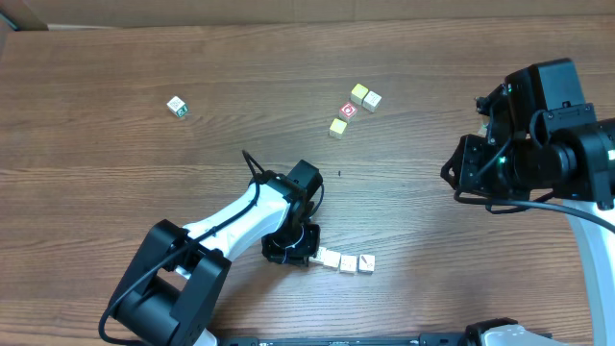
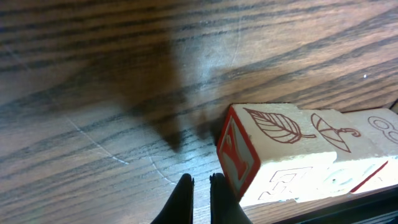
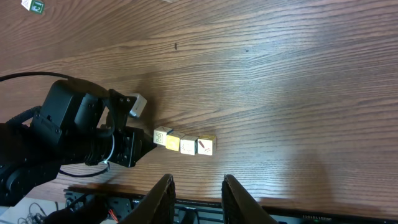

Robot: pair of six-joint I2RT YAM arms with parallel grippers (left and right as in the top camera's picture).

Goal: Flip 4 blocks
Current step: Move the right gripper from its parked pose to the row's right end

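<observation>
Four blocks (image 3: 188, 146): one touching row close to the near edge of the worktop (image 1: 115, 58), about midway along; its long axis runs along that edge.
Overhead: all four of the row show, though the left arm partly covers the left end.
Right wrist view: all four show, the second from the arm yellow.
Left wrist view: the end block (image 2: 267, 149) turns a red letter face to the claw, leaf on top; its neighbour bears an umbrella.
Left claw (image 2: 200, 183): clenched on nothing, tips just beside the end block.
Right claw (image 3: 198, 196): released, nothing between its fingers.
Elsewhere: red-faced cube (image 1: 348, 111) in a far cluster.
</observation>
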